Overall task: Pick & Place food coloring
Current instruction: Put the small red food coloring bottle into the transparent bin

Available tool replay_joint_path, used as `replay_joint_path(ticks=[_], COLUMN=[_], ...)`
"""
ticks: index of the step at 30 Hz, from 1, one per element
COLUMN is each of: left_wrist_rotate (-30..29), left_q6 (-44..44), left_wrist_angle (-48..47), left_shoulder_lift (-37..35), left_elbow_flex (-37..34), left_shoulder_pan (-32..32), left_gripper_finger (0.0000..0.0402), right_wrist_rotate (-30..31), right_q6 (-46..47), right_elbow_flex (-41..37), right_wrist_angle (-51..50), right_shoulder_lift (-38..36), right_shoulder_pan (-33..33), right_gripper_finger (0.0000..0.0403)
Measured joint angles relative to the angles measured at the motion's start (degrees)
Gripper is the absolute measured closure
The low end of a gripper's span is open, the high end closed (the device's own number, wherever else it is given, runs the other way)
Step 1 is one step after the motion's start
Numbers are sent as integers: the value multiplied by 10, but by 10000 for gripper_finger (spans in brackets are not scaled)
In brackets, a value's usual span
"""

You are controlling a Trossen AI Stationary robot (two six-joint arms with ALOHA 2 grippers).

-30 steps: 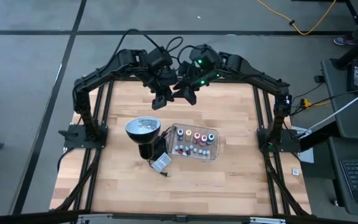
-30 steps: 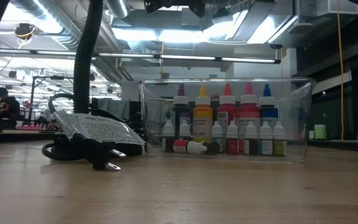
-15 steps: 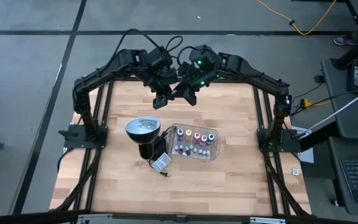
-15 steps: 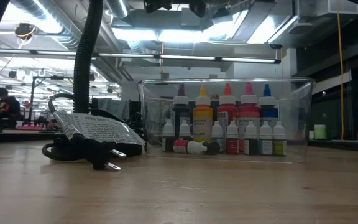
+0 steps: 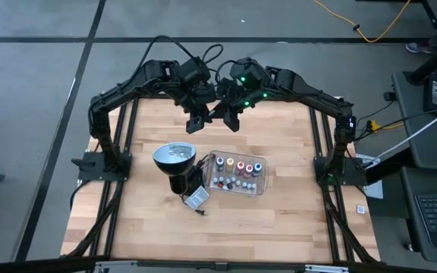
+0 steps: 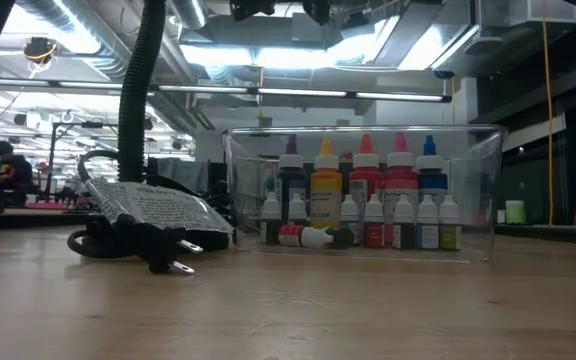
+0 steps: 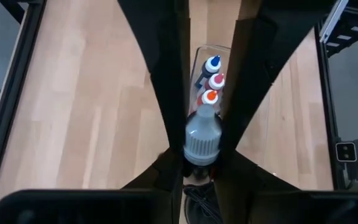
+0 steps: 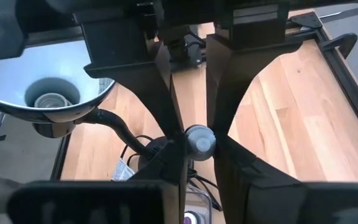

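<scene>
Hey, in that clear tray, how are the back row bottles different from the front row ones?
The back-row bottles are taller than the front-row bottles. The back row has coloured pointed caps, while the front row has white caps. Every back-row bottle stands upright, but one front-row bottle lies on its side. Both rows sit inside the clear tray.

wooden table [image 5: 279, 205], black lamp with round silvery head [image 5: 174, 156] left of clear plastic tray [image 5: 263, 186], labelled power adapter [image 5: 196, 199] with plug [image 6: 173, 265] just in front of lamp, coiled black cord [image 6: 108, 243]
</scene>
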Motion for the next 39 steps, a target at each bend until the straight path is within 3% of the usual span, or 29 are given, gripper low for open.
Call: replay_joint_path(ticks=[9,20,23,32,39], left_wrist_rotate=[31,34,34,32,-30], left_q6=[-12,-2,3,-8,-16], left_wrist_angle=[-37,-42,-33,81,191], left_shoulder_lift=[0,-1,-11,-128,-251], left_elbow_flex=[0,0,0,0,0], left_shoulder_pan=[0,50,79,150,169], left_gripper_finger=[274,116,85,68,68], right_wrist_rotate=[-1,6,49,79,81], right_q6=[2,6,0,-2,-5], right_elbow_flex=[7,8,8,1,1], right_wrist_angle=[-2,-55,-81,-107,-108], right_shoulder_lift=[0,-5,-5,-4,22], right_shoulder_pan=[2,4,11,39,74], right_gripper_finger=[342,342,342,342,341])
